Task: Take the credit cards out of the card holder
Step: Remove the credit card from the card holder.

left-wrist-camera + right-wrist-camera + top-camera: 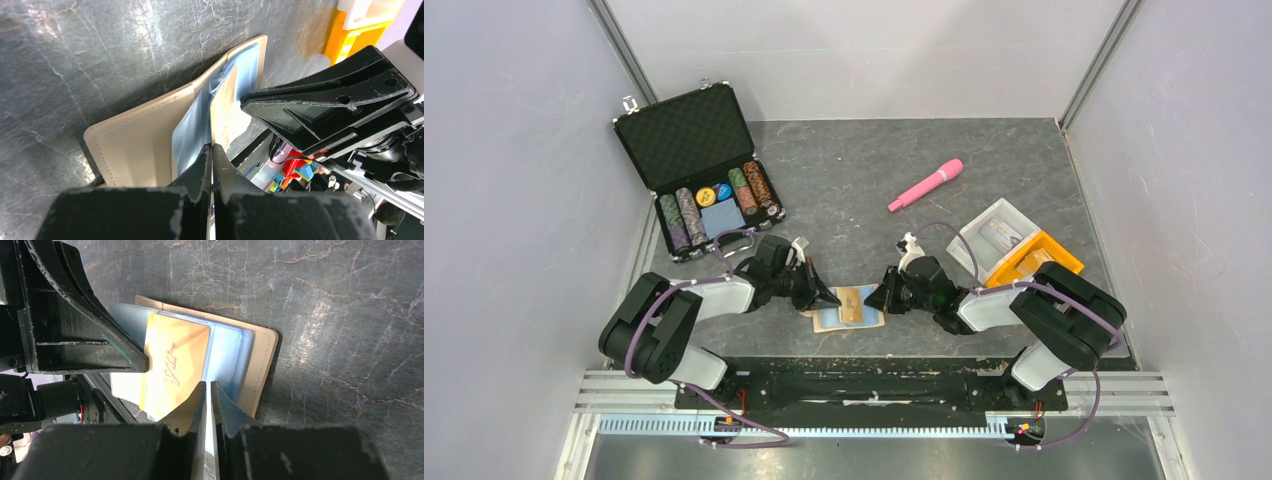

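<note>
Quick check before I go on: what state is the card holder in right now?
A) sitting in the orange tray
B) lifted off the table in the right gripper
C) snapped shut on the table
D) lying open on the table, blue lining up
D: the card holder lies spread open and flat on the table, its blue lining facing up with an orange card on it.

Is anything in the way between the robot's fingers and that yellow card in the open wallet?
Nothing visible. The card holder lies open, the credit card uncovered on its blue lining, and the left gripper and right gripper have their fingers at its edges.
</note>
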Robot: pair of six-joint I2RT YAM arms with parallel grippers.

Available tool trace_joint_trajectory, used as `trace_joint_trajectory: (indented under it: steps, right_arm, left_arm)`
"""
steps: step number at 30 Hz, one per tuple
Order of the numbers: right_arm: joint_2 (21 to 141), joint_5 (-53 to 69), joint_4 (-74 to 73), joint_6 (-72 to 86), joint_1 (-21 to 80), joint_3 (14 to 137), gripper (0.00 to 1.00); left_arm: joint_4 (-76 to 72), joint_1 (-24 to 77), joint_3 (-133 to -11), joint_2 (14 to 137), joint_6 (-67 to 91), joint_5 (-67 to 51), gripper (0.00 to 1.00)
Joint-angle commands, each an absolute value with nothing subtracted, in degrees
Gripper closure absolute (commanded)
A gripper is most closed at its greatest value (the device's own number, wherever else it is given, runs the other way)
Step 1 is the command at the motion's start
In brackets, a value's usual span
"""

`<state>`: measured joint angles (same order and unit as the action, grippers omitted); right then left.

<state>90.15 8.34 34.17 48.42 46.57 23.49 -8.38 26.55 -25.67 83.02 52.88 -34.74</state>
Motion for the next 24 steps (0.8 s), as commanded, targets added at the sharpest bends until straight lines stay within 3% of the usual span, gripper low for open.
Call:
trace_joint_trajectory:
  steps: [1,8,17,24]
  right_arm:
    - [89.64,6.90,30.72,46.84,45.75,22.23,0.90]
    - [89.36,7.26,30.76,46.58,45.75,22.59,0.90]
    - [89.28,7.71,31.20,46.42,45.75,22.70,0.90]
    - [86.32,9.23,34.65,46.01,45.79,21.22,0.89]
  left_arm:
    - [-4.80,25.33,-27.30,81.16,52.34,-33.34,0.98]
    - [7.64,25.36,-31.98,78.98,45.62,-27.15,0.98]
    - [-5.38,25.31,-29.20,82.42,51.51,-38.39,0.98]
    - [-2.90,25.31,-29.13,82.45,49.46,-35.72,0.98]
